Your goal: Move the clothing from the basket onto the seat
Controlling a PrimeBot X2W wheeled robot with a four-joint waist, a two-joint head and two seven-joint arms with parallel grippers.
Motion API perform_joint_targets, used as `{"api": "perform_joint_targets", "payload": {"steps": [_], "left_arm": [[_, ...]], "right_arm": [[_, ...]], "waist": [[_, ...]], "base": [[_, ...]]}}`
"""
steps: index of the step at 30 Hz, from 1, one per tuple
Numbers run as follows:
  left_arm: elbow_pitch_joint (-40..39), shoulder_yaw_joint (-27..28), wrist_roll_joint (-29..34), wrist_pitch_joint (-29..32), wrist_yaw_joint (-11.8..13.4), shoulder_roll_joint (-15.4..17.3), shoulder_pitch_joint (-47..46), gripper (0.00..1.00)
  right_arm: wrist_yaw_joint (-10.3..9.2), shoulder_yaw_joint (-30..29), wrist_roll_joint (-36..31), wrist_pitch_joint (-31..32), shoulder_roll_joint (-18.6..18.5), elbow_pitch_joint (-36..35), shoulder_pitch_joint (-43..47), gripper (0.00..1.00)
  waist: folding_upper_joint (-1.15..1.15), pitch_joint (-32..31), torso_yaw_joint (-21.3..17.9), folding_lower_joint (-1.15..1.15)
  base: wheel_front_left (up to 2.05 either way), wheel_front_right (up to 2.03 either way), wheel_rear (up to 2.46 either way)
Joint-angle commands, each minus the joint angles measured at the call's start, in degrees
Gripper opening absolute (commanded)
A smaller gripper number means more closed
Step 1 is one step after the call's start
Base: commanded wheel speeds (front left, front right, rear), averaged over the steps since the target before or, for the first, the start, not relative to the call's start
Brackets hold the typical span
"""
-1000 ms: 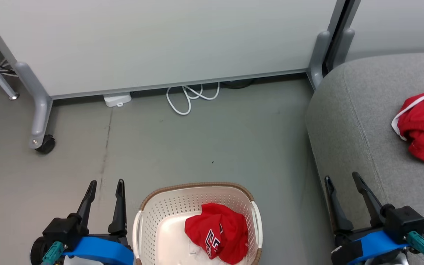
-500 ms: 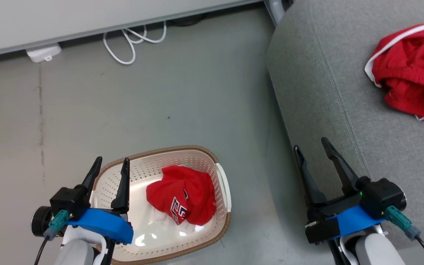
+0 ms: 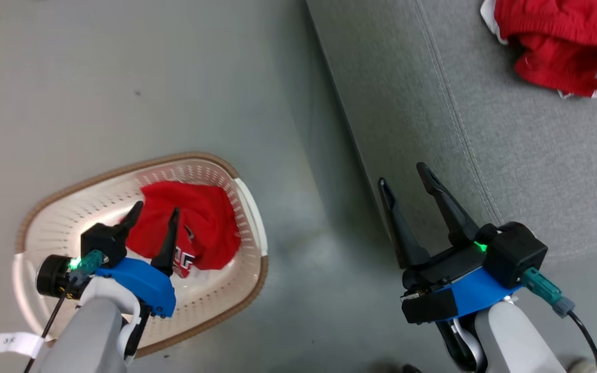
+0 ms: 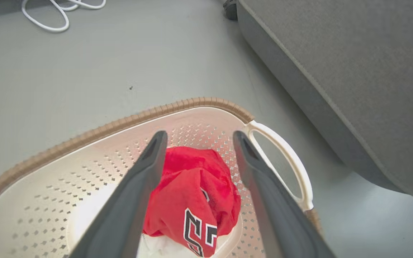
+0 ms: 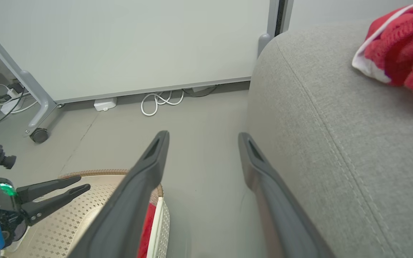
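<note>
Counting one jersey [image 3: 205, 223], perhaps one shorts [image 3: 552, 46].

Grey floor [image 3: 122, 77] meets a pale wheeled partition [image 5: 138, 43].

shorts [image 3: 552, 52] cut by top edge, jersey [image 3: 206, 224] partly behind left hand [image 3: 156, 208]

Dark-fingered left hand [image 3: 156, 208] and right hand [image 3: 401, 173] wear blue collars [image 3: 140, 284] (green lights [image 3: 480, 246]).
</note>
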Motion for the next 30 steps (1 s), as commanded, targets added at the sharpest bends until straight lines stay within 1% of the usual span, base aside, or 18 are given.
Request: {"api": "perform_joint_targets", "payload": {"steps": [1, 3, 7, 11, 17, 20, 23, 27, 30], "left_arm": [[0.46, -0.33, -0.5, 0.16, -0.03, 0.71, -1.29, 1.0], [2.95, -2.14, -1.21, 0.98, -0.03, 1.87, -3.38, 1.0], [6.42, -3.39, -1.14, 2.85, -0.03, 4.05, -6.0, 1.0], [8.94, -3.3, -1.08, 4.37, 0.36, 5.31, -8.07, 1.0], [10.32, -2.77, -1.83, 5.59, 0.46, 7.12, -9.76, 1.0], [11.19, -3.0, -1.38, 7.52, 1.72, 7.84, -10.36, 1.0], [12.15, -3.17, -1.04, 9.72, 3.62, 8.46, -10.95, 1.0], [13.71, -3.1, -1.18, 13.32, 6.18, 8.47, -11.46, 1.0], [14.65, -3.11, -1.69, 15.96, 7.2, 8.23, -11.9, 1.0]], "right_arm": [[0.03, 0.32, 0.34, -0.41, 0.11, -0.04, -1.35, 1.0], [0.03, 1.07, 1.4, -0.41, 0.12, -1.04, -2.22, 1.0], [0.03, 1.84, 2.82, -0.43, 0.11, -2.46, -2.57, 1.0], [0.03, 2.77, 3.95, -0.44, 0.11, -3.38, -3.12, 1.0], [0.03, 3.97, 5.85, -0.44, 0.1, -4.85, -3.66, 1.0], [0.03, 4.31, 6.46, -0.44, 0.1, -5.34, -3.82, 1.0], [0.03, 4.72, 6.93, -0.45, 0.1, -5.76, -3.86, 1.0], [0.03, 4.95, 7.5, -0.45, 0.1, -5.95, -3.42, 1.0], [0.03, 4.82, 7.68, -0.46, 0.1, -6.0, -3.2, 1.0]], "waist": [[0.0, 3.88, -3.32, -0.02], [0.0, 6.21, -4.51, -0.02], [0.0, 8.98, -5.94, -0.02], [0.0, 11.14, -7.34, -0.02], [0.0, 13.25, -9.33, -0.02], [0.0, 13.9, -10.01, -0.02], [0.0, 14.47, -10.46, -0.02], [0.0, 14.86, -10.43, -0.02], [0.0, 15.01, -10.41, -0.02]], "base": [[0.0, 0.0, 0.0], [0.0, 0.0, 0.0], [0.0, 0.0, 0.0], [0.0, 0.0, 0.0], [0.0, 0.0, 0.0], [0.0, 0.0, 0.0], [0.0, 0.0, 0.0], [0.0, 0.0, 0.0], [0.0, 0.0, 0.0]]}}
